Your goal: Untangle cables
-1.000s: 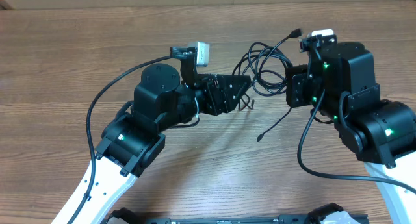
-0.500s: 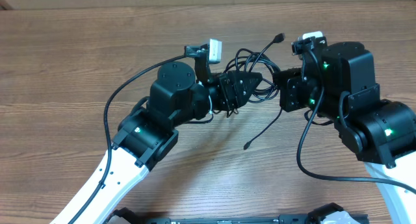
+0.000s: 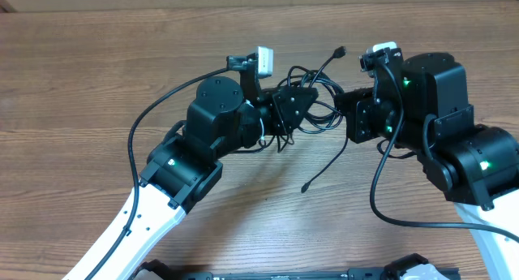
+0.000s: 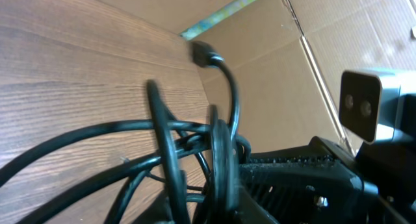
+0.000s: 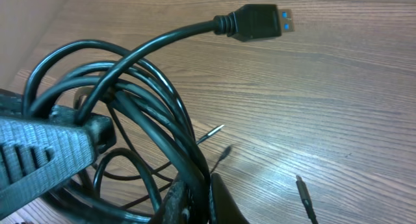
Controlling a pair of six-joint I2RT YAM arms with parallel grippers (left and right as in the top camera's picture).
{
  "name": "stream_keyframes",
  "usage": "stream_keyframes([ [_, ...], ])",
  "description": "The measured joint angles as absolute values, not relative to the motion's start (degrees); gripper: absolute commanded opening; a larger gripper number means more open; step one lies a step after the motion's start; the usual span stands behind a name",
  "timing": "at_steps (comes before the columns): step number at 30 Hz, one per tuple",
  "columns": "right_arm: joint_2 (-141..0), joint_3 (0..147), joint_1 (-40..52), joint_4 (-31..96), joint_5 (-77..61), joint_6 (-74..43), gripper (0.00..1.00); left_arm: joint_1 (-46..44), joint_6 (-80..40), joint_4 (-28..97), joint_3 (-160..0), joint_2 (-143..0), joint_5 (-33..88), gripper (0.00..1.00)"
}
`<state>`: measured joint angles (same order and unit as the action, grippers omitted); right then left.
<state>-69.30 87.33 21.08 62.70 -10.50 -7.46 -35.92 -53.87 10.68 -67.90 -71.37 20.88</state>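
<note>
The cables [image 3: 323,111] are thin black cords looped in a knot between my two grippers, well above the wooden table. My left gripper [image 3: 306,99] reaches in from the left and is closing on strands of the cables [image 4: 162,139]. My right gripper [image 3: 347,116] comes from the right, shut against several cable strands [image 5: 162,120]. One plug end [image 3: 339,50] sticks up behind the knot; it is a black USB plug [image 5: 260,23] with a blue insert. Another loose cable end [image 3: 305,187] hangs in the air above the table.
The wooden table [image 3: 97,77] runs out to the left and back. A cardboard wall [image 4: 273,68] stands past the far table edge. Thick black wires [image 3: 134,134] hang from both arms. Small plug tips [image 5: 302,188] hang in the air under the bundle.
My left gripper moved right into the knot and began closing on strands. The bundle and the right gripper shifted slightly left, and the loose end slid left.
</note>
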Motion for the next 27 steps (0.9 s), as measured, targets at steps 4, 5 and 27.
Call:
stream_keyframes([
  [4, -69.3, 87.3, 21.1, 62.9, -11.0, -7.5, 0.04, -35.9, -53.4, 11.1, -67.9, -71.4, 20.5, 0.04],
  [5, -69.3, 87.3, 21.1, 63.0, -11.4, -7.5, 0.04, -35.9, -53.4, 11.6, -67.9, -71.4, 20.1, 0.04],
  [27, -69.3, 87.3, 21.0, 62.2, -29.5, 4.9, 0.52, -28.8, -43.4, 22.3, -67.9, -71.4, 13.9, 0.04],
])
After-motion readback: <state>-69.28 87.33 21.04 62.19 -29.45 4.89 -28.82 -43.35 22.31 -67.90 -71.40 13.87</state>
